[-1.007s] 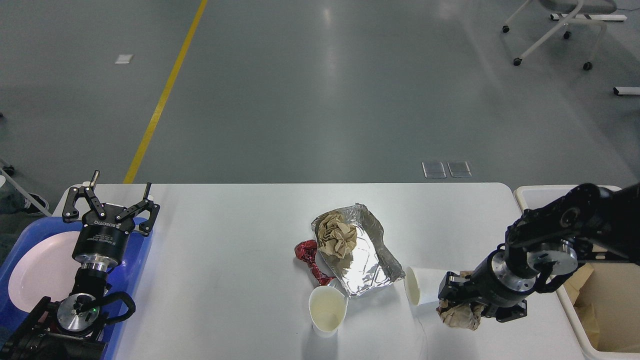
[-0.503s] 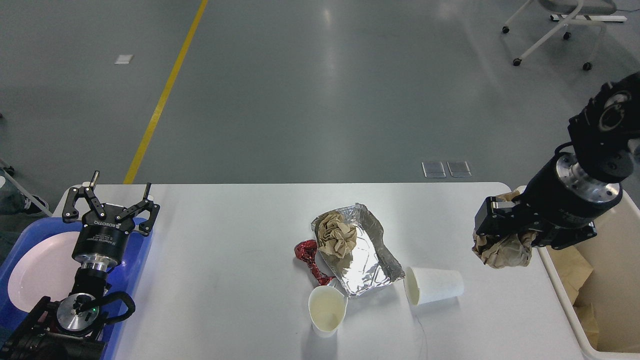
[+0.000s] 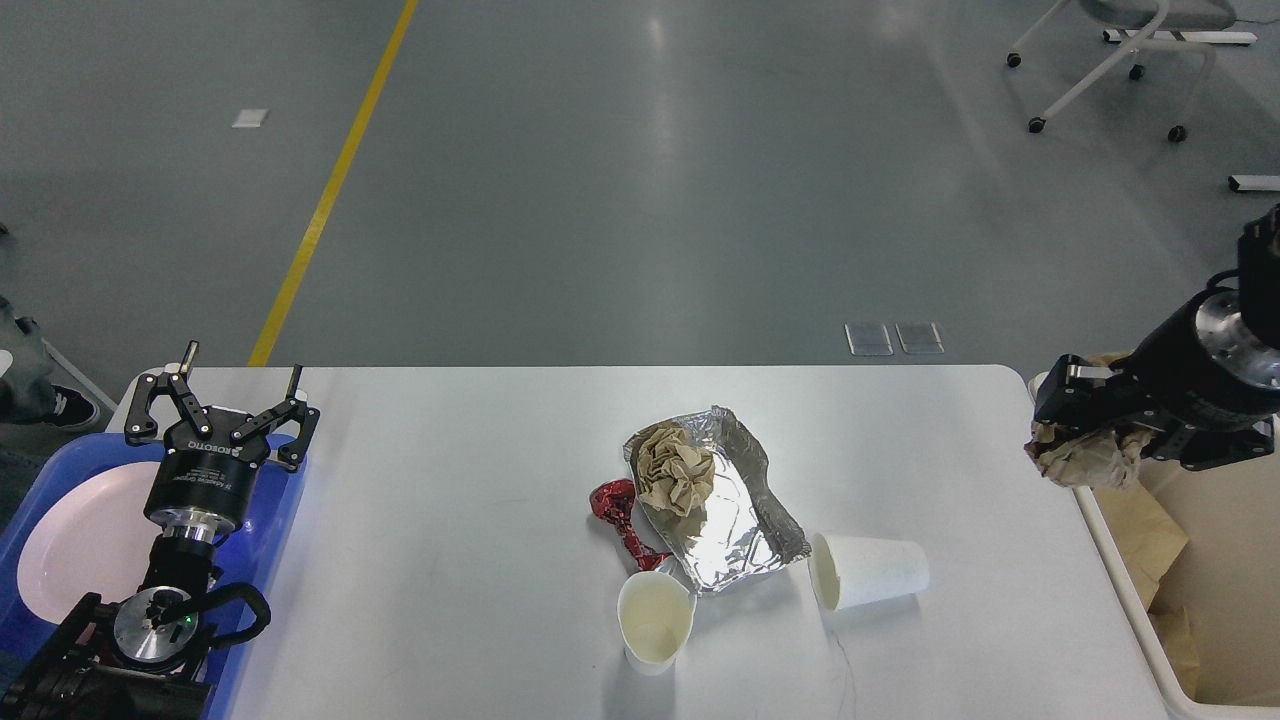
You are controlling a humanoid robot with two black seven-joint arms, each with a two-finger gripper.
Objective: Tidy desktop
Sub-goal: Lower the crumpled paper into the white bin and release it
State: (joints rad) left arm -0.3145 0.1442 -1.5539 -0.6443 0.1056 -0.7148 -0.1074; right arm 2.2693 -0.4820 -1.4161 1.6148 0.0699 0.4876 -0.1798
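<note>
Bin lies below right tool (image 3: 1085,440), clamped on crumpled paper (image 3: 1078,462).

Glossy grey floor (image 3: 640,180) with a yellow line (image 3: 330,185); a white wheeled chair base (image 3: 1105,65) stands far right.

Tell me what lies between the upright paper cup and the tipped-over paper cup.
In the head view, the near corner of the crumpled silver foil tray juts between the upright white paper cup and the tipped-over white paper cup; below it, bare white desktop.
</note>
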